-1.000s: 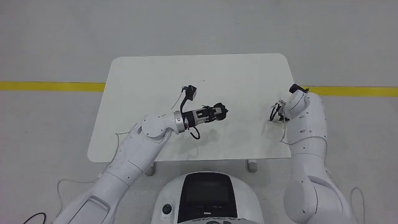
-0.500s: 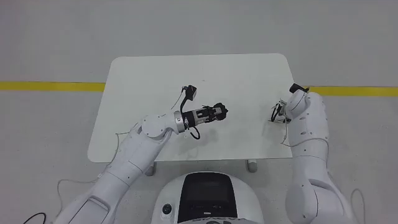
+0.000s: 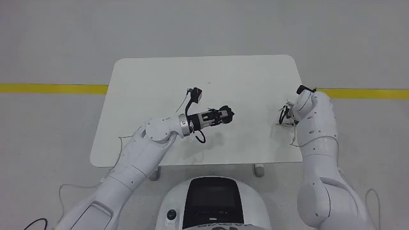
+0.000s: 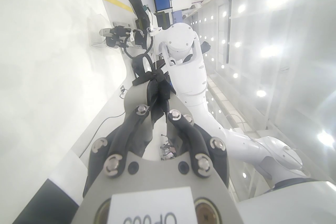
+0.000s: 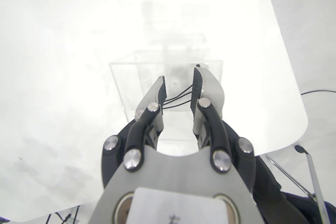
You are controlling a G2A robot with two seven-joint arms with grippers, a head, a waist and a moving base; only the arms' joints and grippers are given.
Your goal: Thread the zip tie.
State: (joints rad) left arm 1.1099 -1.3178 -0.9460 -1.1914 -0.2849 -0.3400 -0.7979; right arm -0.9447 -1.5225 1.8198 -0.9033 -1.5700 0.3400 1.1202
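- Near the right edge of the tabletop (image 3: 192,76), the right gripper (image 3: 283,115) is tipped down into a clear box (image 5: 123,88), its fingers moderately apart and holding nothing.
- Between those fingers, on the floor of the box, lie thin black zip ties (image 5: 176,99), running crosswise from one pad toward the other; whether the pads touch them cannot be told.
- Over the middle of the tabletop, slightly toward the front edge, the left gripper (image 3: 227,113) hangs above the surface and points toward the right edge.
- Its fingers are pressed together on a black zip tie (image 4: 143,79), whose dark end sticks out past the fingertips.
- The two grippers are well apart, with bare tabletop between them.
- From the left wrist view the box (image 4: 94,30) stands just inside the tabletop's right edge, the right gripper over it.
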